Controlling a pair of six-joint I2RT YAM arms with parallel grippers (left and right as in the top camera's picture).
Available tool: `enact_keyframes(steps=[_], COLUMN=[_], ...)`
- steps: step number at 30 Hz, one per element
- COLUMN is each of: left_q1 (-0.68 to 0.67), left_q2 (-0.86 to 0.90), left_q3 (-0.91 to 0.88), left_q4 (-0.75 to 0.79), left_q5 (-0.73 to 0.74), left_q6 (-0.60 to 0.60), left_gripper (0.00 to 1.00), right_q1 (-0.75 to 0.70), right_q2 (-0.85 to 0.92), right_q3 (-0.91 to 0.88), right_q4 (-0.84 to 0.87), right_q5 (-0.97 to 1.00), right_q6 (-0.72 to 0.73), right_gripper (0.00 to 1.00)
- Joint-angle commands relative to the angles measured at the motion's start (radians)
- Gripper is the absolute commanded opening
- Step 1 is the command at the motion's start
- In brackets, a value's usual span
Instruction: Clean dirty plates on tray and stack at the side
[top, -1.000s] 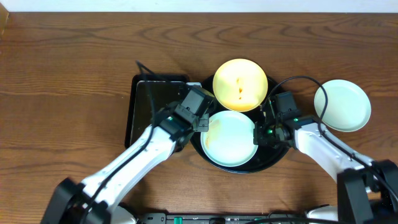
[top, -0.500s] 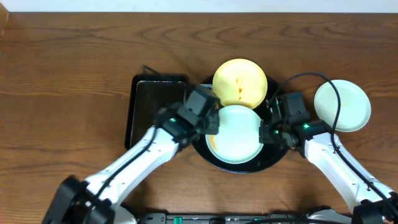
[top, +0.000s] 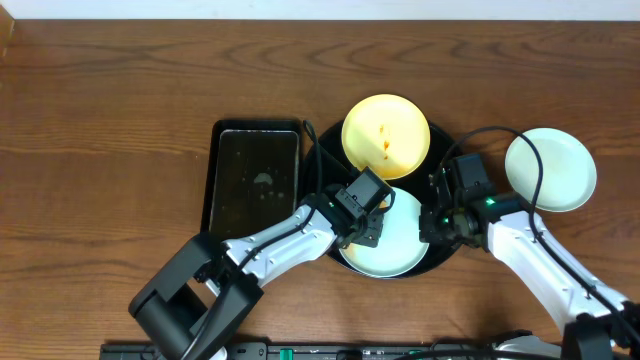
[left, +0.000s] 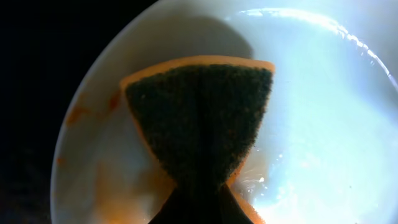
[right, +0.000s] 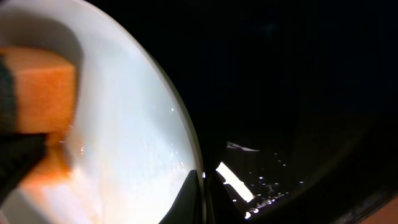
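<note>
The round black tray (top: 322, 170) holds the pale yellow plate (top: 386, 136), which has small orange marks, and a pale blue-green plate (top: 400, 245) in front of it. My left gripper (top: 365, 215) is shut on an orange sponge with a dark green face (left: 199, 118) and presses it on that plate (left: 323, 124). Orange sauce smears (left: 81, 112) remain at the plate's left edge. My right gripper (top: 432, 225) is shut on the plate's right rim (right: 202, 186). The second blue-green plate (top: 550, 168) lies clean on the table to the right.
A rectangular black tray (top: 255, 178), wet in the middle, lies left of the round tray. Cables loop over both arms. The right wrist view shows the sponge (right: 37, 87) and the round tray's wet black floor (right: 298, 93).
My left gripper has moved right with the sponge, from the plate's left edge onto its middle, uncovering the rectangular tray. The plate has shifted slightly towards the front. The right gripper keeps its hold.
</note>
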Motion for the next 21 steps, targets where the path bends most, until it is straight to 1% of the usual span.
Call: enact_keyframes(steps=[1, 4, 11, 16, 21], left_q1=[0.012, 0.032, 0.099, 0.148, 0.166], left_q2=[0.053, 0.057, 0.057, 0.047, -0.040], left_q3=[-0.009, -0.009, -0.009, -0.008, -0.008], left_q4=[-0.013, -0.015, -0.049, -0.080, -0.094], left_q5=[-0.130, -0.200, -0.241, -0.229, -0.158], left_q6=[-0.001, -0.001, -0.002, -0.027, -0.027], left_gripper=[0.08, 0.08, 0.08, 0.08, 0.08], right_q1=[0.009, 0.009, 0.008, 0.008, 0.008], right_q2=[0.033, 0.055, 0.064, 0.064, 0.064], right_q3=[-0.010, -0.010, -0.010, -0.010, -0.010], right_q4=[-0.009, -0.010, -0.009, -0.009, -0.008], right_q5=[0.000, 0.001, 0.011, 0.012, 0.015], right_q6=[0.011, 0.011, 0.012, 0.012, 0.011], right_gripper=[0.01, 0.01, 0.01, 0.01, 0.01])
